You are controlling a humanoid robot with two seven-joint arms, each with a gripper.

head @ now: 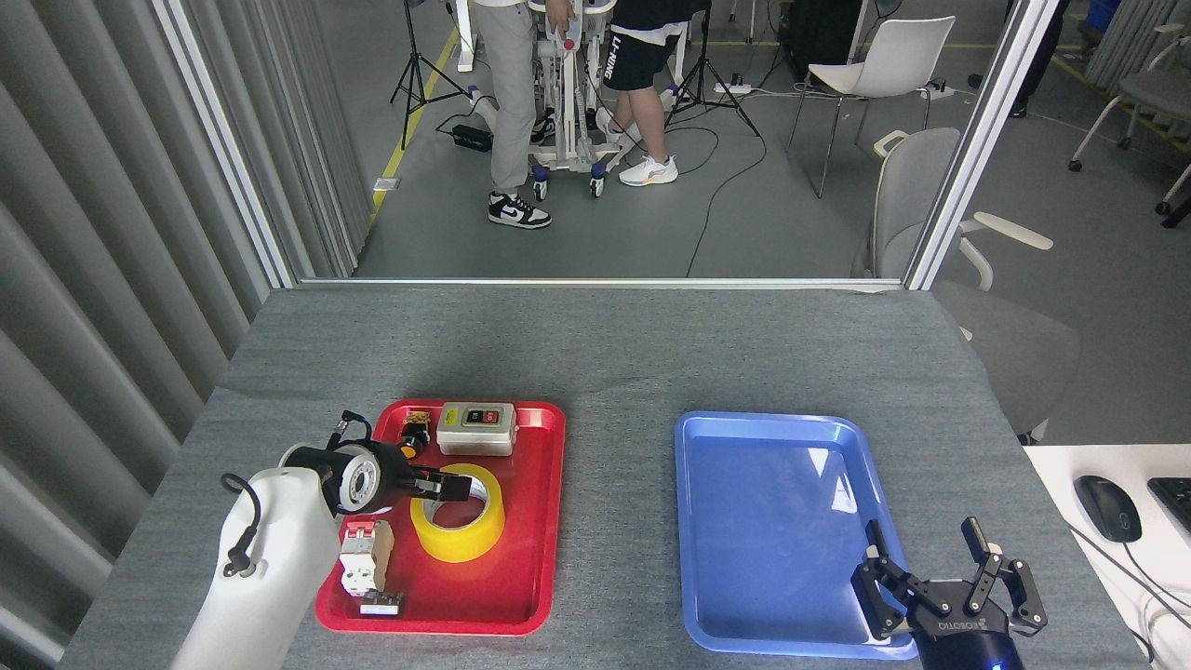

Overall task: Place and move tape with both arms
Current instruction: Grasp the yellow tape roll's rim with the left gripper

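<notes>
The tape (459,523), a yellow roll with a white core, lies flat in the middle of the red tray (521,568). My left gripper (445,486) reaches in from the left and sits at the roll's upper-left rim. It is seen side-on and dark, so I cannot make out its jaws or whether it holds the roll. My right gripper (928,561) hovers over the near right corner of the blue tray (772,465), open, with nothing between its fingers.
The red tray also holds a grey switch box (476,427), a small black-and-orange push button (412,437), a white-and-red breaker (365,556) and a small black-and-white part (381,605). Beyond the table stand people's legs (510,102) and chairs (884,65). A mouse (1107,507) lies on a desk at right.
</notes>
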